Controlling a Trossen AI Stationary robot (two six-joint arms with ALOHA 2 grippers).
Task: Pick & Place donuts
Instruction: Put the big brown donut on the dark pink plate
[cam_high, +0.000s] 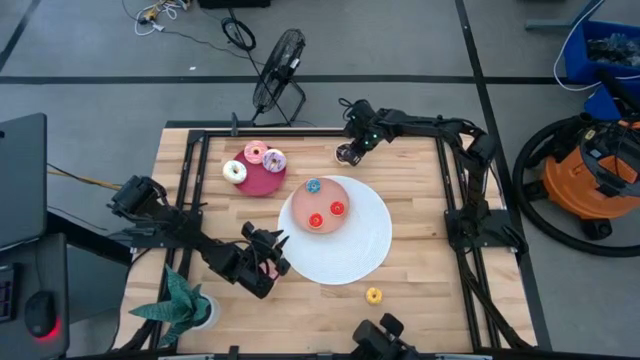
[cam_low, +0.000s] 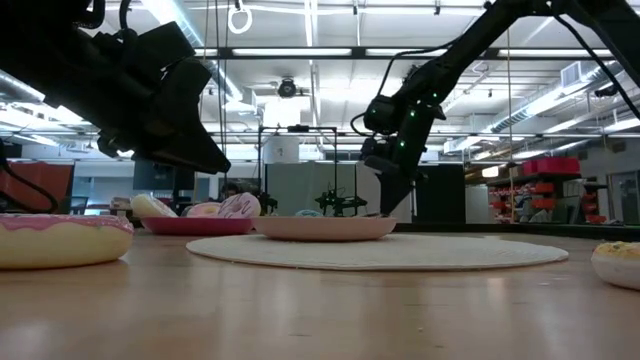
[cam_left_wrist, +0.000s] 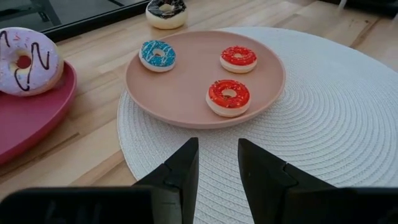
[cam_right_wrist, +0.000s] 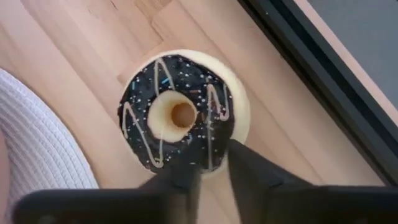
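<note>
In the high view the right gripper (cam_high: 349, 153) sits at the upper centre of the wooden table (cam_high: 430, 290), just above the big white woven mat (cam_high: 360, 255), reaching down onto the chocolate donut (cam_right_wrist: 180, 112). The right wrist view shows that donut lying flat on the wood with white zigzag icing and sprinkles, the two dark fingers (cam_right_wrist: 249, 168) set on its near rim with only a narrow gap between them; whether they actually pinch the rim or merely rest on it I cannot tell. The left gripper (cam_high: 266, 262) hangs at the lower left of the mat; its fingers (cam_left_wrist: 180, 171) stand a little apart with nothing between them, and a pink donut (cam_low: 60, 238) lies on the table just under that arm. The salmon plate (cam_high: 334, 222) on the mat's upper left carries three tiny donuts: the blue donut (cam_high: 313, 186) and two red donuts (cam_high: 337, 208), all apart from one another. The crimson plate (cam_high: 258, 180), at the upper left of the frame and just beside the mat, holds the white donut (cam_high: 234, 171), the purple donut (cam_high: 274, 160) and a second pink donut (cam_high: 255, 152), crowded together. The yellow donut (cam_high: 373, 295) lies alone on the bare wood below the mat, at the lower centre.
</note>
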